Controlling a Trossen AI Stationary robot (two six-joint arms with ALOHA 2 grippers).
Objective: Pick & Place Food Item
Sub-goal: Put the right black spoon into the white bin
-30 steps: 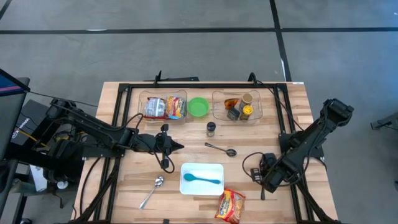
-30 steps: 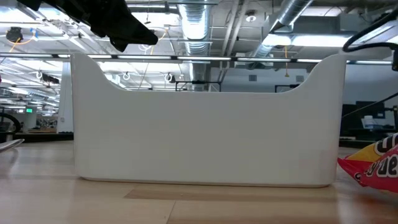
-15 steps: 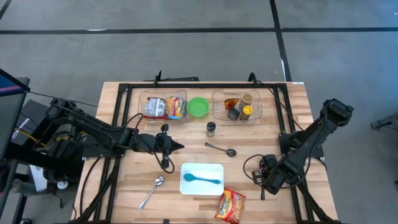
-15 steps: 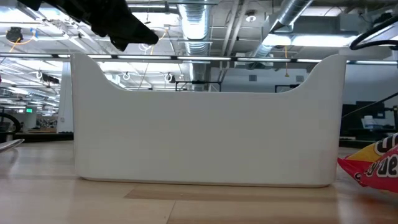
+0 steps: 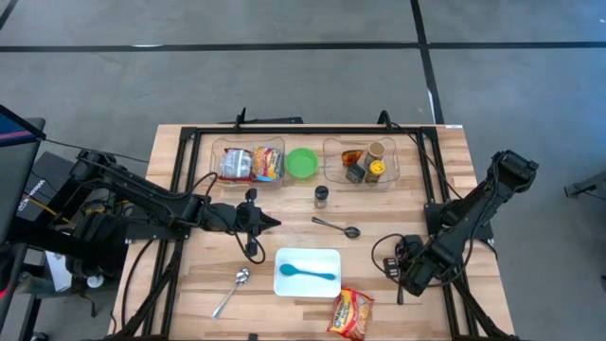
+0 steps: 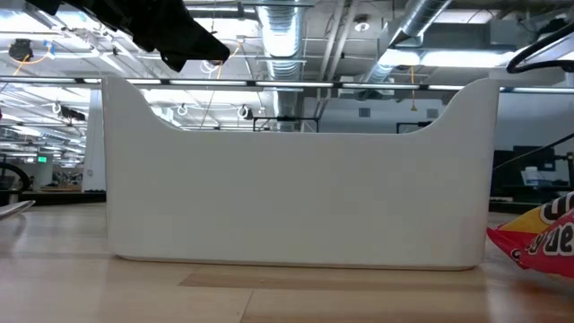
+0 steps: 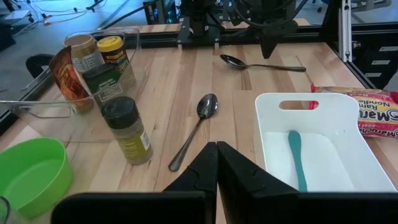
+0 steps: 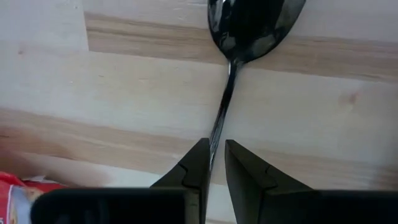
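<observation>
A red and yellow noodle packet (image 5: 350, 313) (image 7: 367, 106) lies flat near the table's front edge, right of the white tray (image 5: 284, 258). My right gripper (image 5: 405, 279) (image 8: 216, 149) points down at the table's right side, nearly shut just above a dark metal spoon (image 8: 249, 25) (image 7: 261, 63). My left gripper (image 5: 275, 224) (image 7: 216, 146) hangs shut and empty above the table's middle left, touching nothing. My right gripper has the spoon's thin handle (image 8: 217, 127) just under its two fingers, below the bowl. The fingers come from above, pointing down, and stand across the handle. In the left wrist view the spoon lies flat on the wood. The handle itself shows in the gap between the fingers.
The tray holds a teal spoon (image 5: 308, 274). Another spoon (image 5: 336, 227) and a spice shaker (image 5: 322, 196) sit mid-table. A third spoon (image 5: 230, 292) lies front left. Two clear bins (image 5: 248, 163) (image 5: 362, 163) and a green bowl (image 5: 302, 162) line the far side.
</observation>
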